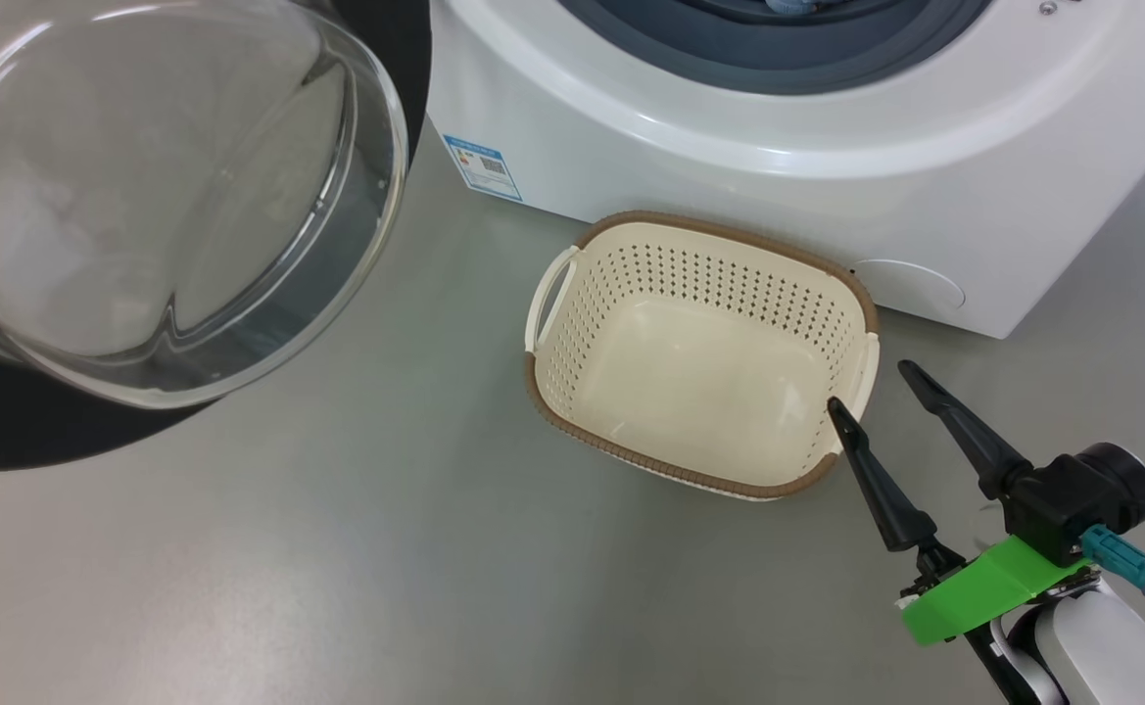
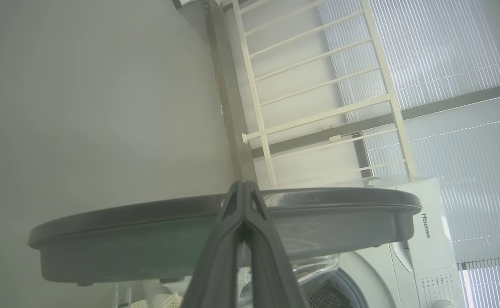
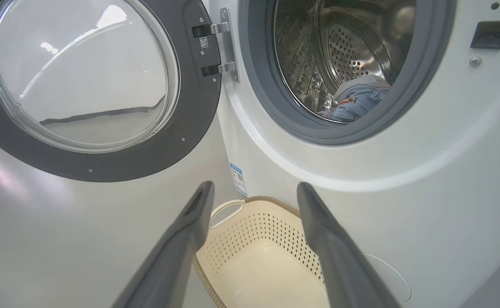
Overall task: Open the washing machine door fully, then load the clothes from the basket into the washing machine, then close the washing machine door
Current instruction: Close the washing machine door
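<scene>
So your washing machine (image 1: pixel 778 186) fills the top of the head view, its round mouth facing you and the drum axis running straight back into the box. The washing machine door (image 3: pixel 198 111) is swung out wide on the machine's left, hanging from the hinge beside the grey ring, and its inner face and bulging glass bowl point out toward you. The basket (image 1: pixel 699 230) sits on the floor right in front of the machine, just beside its lower front panel. Its long axis runs roughly along the machine's front, with a handle at each short end and the bare cream bottom showing. The clothes (image 3: pixel 359 100) are in the drum, a light blue bundle lying low behind the ring. Your right gripper (image 1: pixel 868 385) is spread wide and holding nothing. It hovers at the basket's right end, fingers pointing up toward the machine, one tip over the right handle. Your left gripper (image 2: pixel 243 188) is pinched fully together on nothing, its tips lined up with the door's dark rim, though you can't tell if they touch it.
</scene>
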You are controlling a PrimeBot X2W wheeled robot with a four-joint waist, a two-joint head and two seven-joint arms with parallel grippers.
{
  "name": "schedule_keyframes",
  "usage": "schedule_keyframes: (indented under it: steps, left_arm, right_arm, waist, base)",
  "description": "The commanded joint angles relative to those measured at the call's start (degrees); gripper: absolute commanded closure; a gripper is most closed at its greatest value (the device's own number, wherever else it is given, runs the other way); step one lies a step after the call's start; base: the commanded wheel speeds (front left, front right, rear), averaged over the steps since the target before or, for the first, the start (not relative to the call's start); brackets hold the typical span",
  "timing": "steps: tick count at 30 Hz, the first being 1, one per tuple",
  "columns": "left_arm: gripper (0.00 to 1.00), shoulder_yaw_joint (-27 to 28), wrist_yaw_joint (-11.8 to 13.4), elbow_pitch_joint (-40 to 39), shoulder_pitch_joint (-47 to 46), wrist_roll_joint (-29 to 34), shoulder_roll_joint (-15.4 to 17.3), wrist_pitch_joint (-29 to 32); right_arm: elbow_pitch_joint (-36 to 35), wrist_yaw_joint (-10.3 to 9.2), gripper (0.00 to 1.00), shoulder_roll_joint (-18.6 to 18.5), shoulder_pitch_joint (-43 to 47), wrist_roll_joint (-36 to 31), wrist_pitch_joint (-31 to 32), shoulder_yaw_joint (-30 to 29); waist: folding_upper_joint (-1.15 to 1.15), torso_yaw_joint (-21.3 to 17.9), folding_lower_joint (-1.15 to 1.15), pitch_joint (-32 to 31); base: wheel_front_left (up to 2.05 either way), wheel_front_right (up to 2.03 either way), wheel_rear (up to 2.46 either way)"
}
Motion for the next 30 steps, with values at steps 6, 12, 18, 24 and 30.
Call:
schedule_keyframes:
  steps: [6,12,18,24,30]
  left_arm:
    - [1.0,2.05,-0.13,0.61,-2.53,1.86,5.33,0.63]
    - [1.0,2.41,-0.13,0.93,-3.23,3.0,4.79,1.13]
    - [1.0,2.19,-0.13,1.12,-3.31,3.96,4.25,3.15]
    - [1.0,1.43,-0.13,1.08,-3.2,4.89,3.7,6.1]
    - [1.0,1.17,-0.13,0.83,-2.91,5.26,3.21,8.38]
  right_arm:
    - [-1.62,0.25,0.0,-1.14,-1.07,-0.13,-0.29,1.48]
    - [-1.7,0.25,0.0,-1.71,-1.63,-0.19,-0.29,1.56]
    - [-1.63,0.25,0.0,-1.99,-1.83,-0.18,-0.29,1.68]
    - [-1.55,0.25,0.0,-1.96,-2.15,-0.18,-0.29,1.79]
    - [-1.44,0.25,0.0,-1.73,-2.3,-0.21,-0.29,1.71]
  waist:
    - [0.0,-0.28,0.0,1.52]
    - [0.0,-0.18,0.0,2.62]
    - [0.0,-0.14,0.0,2.92]
    - [0.0,-0.21,0.0,2.91]
    - [0.0,-0.31,0.0,2.57]
  base:
    - [0.0,0.0,0.0]
    - [0.0,0.0,0.0]
    - [0.0,0.0,0.0]
    - [0.0,0.0,0.0]
    - [0.0,0.0,0.0]
